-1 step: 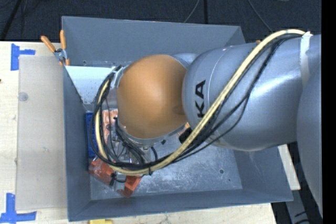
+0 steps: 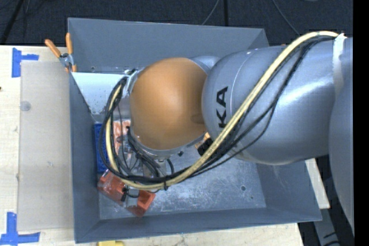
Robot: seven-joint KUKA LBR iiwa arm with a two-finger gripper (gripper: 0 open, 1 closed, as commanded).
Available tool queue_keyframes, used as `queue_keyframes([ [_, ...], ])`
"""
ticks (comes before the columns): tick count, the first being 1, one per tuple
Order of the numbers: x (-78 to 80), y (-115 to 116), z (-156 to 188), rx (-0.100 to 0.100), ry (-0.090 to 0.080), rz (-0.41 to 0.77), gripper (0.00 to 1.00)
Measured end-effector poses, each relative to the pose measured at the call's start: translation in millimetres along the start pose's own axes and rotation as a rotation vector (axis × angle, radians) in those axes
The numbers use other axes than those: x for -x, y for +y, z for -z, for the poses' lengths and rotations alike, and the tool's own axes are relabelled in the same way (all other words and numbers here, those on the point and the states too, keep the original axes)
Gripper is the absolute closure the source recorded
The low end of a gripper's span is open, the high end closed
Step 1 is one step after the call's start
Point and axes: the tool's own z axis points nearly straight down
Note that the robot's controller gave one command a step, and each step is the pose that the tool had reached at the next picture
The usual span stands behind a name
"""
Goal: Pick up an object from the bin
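Observation:
My gripper (image 2: 151, 156) shows as a grey body under the arm's wrist, low over the left half of the bin. Just below and left of it, an orange-red blocky thing (image 2: 131, 197) with a dark part in its middle lies near the bin's front left corner. A flat blue thing (image 2: 98, 146) stands along the left wall beside the gripper. A small pinkish-copper thing (image 2: 120, 131) lies between the blue thing and the gripper, partly hidden by cables.
The arm and its orange dome cover the middle and right of the bin. Black and yellow cables loop down around the wrist. Bare grey floor shows at the front right of the bin.

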Motion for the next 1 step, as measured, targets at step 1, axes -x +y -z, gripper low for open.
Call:
queue_keyframes([
  [1,6.6,-20.3,-73.6,-0.001,0.002,-0.118,0.0],
])
